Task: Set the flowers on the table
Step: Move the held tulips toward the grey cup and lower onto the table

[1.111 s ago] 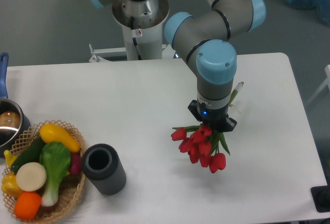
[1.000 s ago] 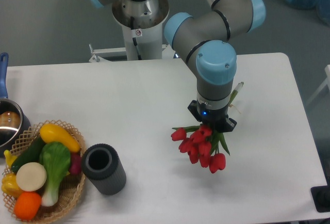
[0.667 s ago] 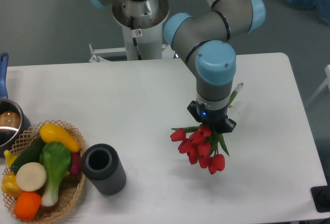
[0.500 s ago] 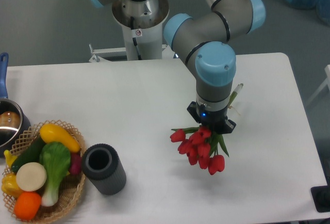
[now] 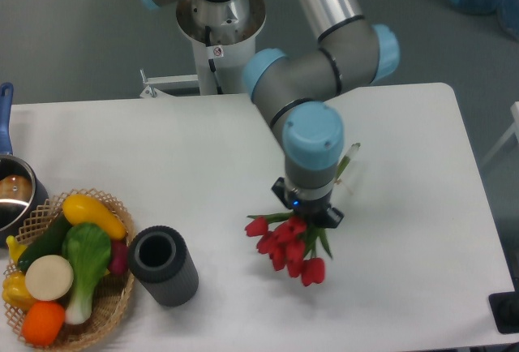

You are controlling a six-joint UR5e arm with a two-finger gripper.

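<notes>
The flowers (image 5: 285,245) are a bunch of red tulips with green stems. Their buds hang below my gripper (image 5: 307,212) and a stem end sticks out behind the wrist. My gripper is shut on the flowers' stems, over the middle right of the white table (image 5: 203,157). I cannot tell whether the buds touch the tabletop. The fingers are mostly hidden by the wrist and the flowers.
A dark grey cylindrical cup (image 5: 163,264) stands at the front left. A wicker basket (image 5: 117,295) of vegetables and fruit sits at the front left corner. A pot (image 5: 14,194) with a blue handle is at the left edge.
My gripper has moved left and slightly toward the front with the flowers still held in it. The other objects have not moved.
</notes>
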